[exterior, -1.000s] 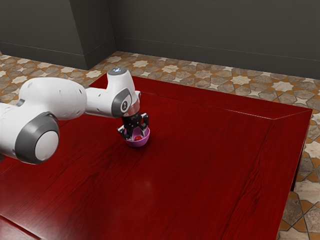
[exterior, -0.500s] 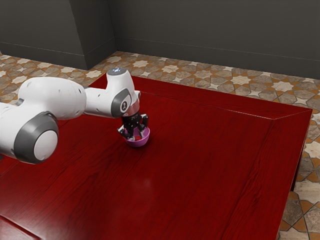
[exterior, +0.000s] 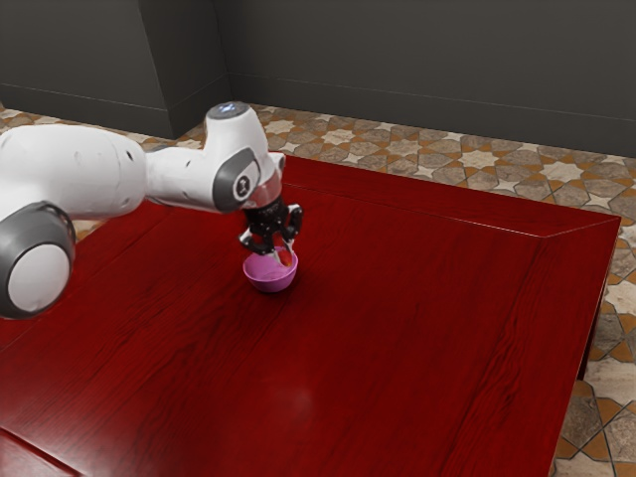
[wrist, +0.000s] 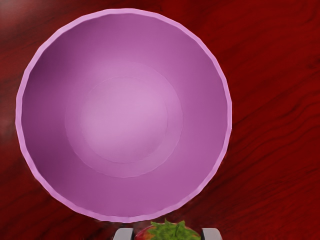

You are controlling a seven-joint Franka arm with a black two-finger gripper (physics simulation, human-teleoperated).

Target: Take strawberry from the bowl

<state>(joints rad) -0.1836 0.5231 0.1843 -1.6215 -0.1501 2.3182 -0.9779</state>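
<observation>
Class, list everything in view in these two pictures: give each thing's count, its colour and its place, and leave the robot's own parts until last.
Strawberry: one, red with a green leafy top, gripped between the two fingertips, up by the bowl's rim.
Bowl: one, pinkish purple, upright on the table, nothing in its bottom.
Table: one, dark red with wood grain, under the bowl.
Floor: one, patterned tiles in orange-brown, beige and grey, beyond and beside the table.
Wall: one, dark grey, behind the table, jutting forward toward the exterior view's left.
Arm: one, white with grey joint covers, reaching in from the exterior view's left.
Claw: one, black with pale fingertips, at the arm's end, closed on the strawberry.
</observation>
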